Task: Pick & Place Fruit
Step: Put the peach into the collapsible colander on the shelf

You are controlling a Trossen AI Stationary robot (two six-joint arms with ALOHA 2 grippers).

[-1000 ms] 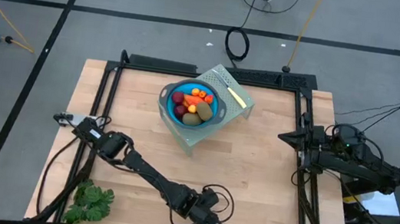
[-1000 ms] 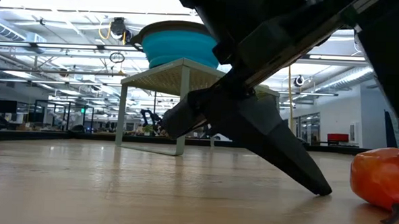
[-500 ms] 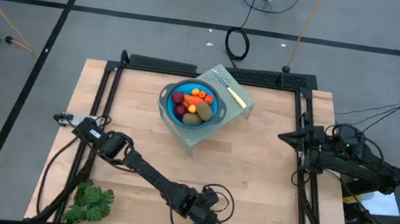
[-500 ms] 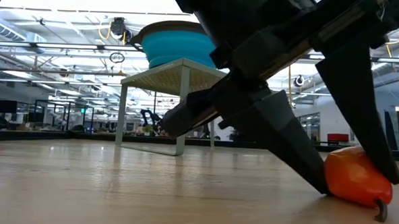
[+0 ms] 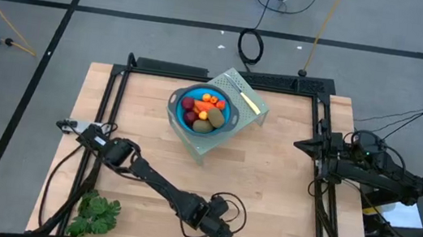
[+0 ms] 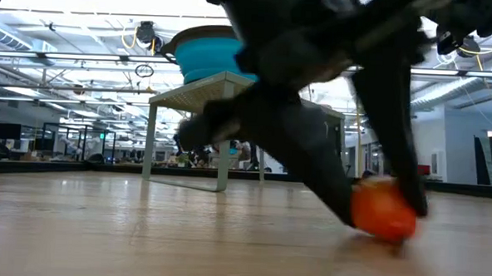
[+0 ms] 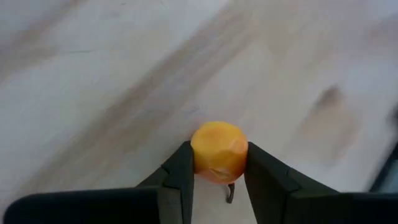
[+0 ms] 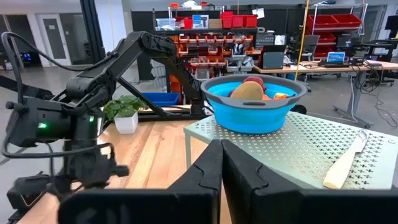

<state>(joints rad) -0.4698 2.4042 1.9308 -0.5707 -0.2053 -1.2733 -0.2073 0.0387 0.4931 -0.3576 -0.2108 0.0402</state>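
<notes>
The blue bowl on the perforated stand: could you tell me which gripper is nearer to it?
Right. The right gripper waits at the table's right edge, level with the blue bowl; the left gripper is farther, at the near edge.

— Left arm? Stretched low across the bench's near side, left gripper down at the surface, jaws clamped on a small orange fruit.
— And the right? Parked at the right edge, right gripper pressed shut, holding nothing.
</notes>
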